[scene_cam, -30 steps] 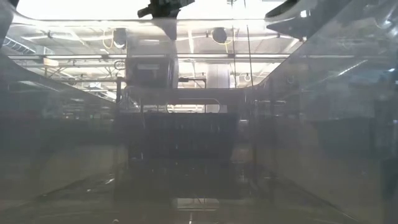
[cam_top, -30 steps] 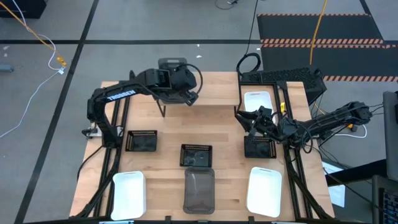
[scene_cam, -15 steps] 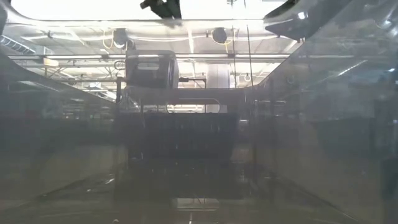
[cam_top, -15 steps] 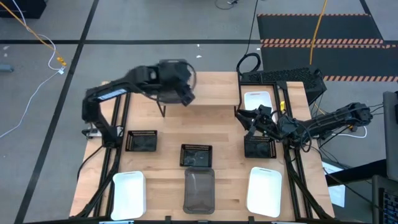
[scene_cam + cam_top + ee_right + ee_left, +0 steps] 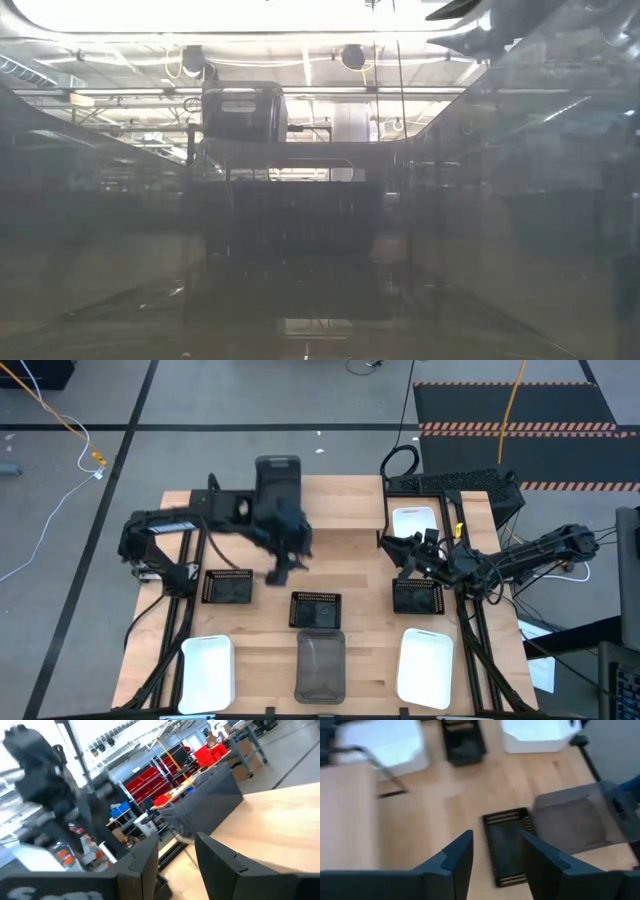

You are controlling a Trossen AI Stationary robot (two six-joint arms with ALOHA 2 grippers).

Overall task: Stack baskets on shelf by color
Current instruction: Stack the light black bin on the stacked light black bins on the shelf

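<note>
High view: table (image 5: 360, 520) carries the shelf (image 5: 345, 510) along its far edge, one dark grey basket (image 5: 277, 472) on the shelf's left end. Left end effector (image 5: 280, 570), fingers parted and empty, hangs just in front of the shelf, above the middle black mesh tray (image 5: 316, 610). Judged step: reaching for the next basket; next move needs descent onto a rim. Right end effector (image 5: 408, 550) waits beside the shelf's right end, parted, empty. No writing legible.

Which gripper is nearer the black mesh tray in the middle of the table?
Left. The left gripper hangs just beyond the middle mesh tray, toward the shelf. The right gripper is farther off, near the white basket.
</note>
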